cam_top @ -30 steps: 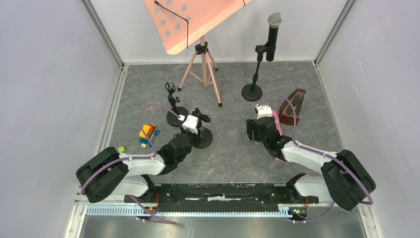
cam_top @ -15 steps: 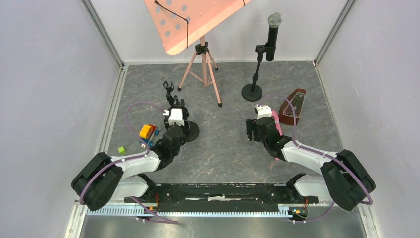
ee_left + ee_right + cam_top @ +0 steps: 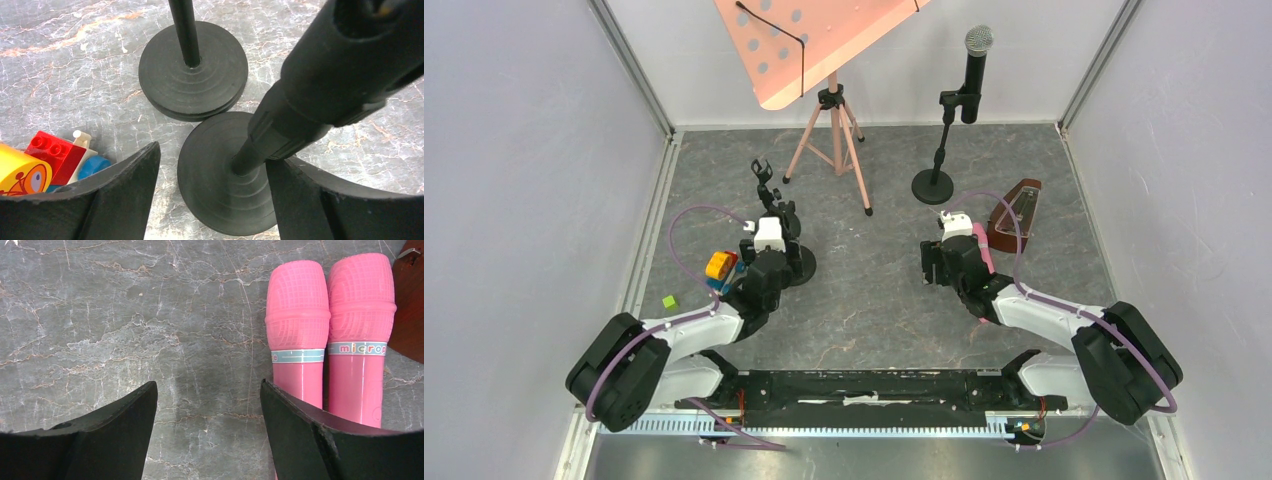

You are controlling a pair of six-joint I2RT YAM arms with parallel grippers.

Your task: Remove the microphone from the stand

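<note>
**Step in hand:** the left hand's release of a short stand; no work has begun on the target. The microphone [image 3: 976, 62], black with a silver grille, sits upright in the clip of its stand [image 3: 941, 140] at the upper right of the top view, by the back wall. Neither hand is near it.

**Left hand** [image 3: 212, 155]: the fingers are spread wide and straddle the rod of a short stand [image 3: 225, 175]. I can confirm no grip. A second short stand [image 3: 193, 75] is just beyond, and the two bases meet at the rim. Toy blocks [image 3: 50, 155] lie at the lower left of the wrist view.

**Right hand** [image 3: 207, 390]: the fingers are spread with bare bench [image 3: 125, 315] between them, holding nothing. Two pink microphones [image 3: 297, 330] lie side by side at the right of that view.

**Next move (judgement):** the right hand is the closer one. It would need to rise, reach to the upper right, close on the microphone body above the clip and draw it out along its axis. The stand may tip if pulled sideways.

**Unclear:**
- A thick black sleeve [image 3: 340, 65] fills the upper right of the left wrist view, blurred. I cannot tell whether it is part of the short stand or whether it touches a finger.
- The lower ends of the pink microphones are hidden behind a finger.
- The clip's hold on the microphone is too small to judge.
</note>
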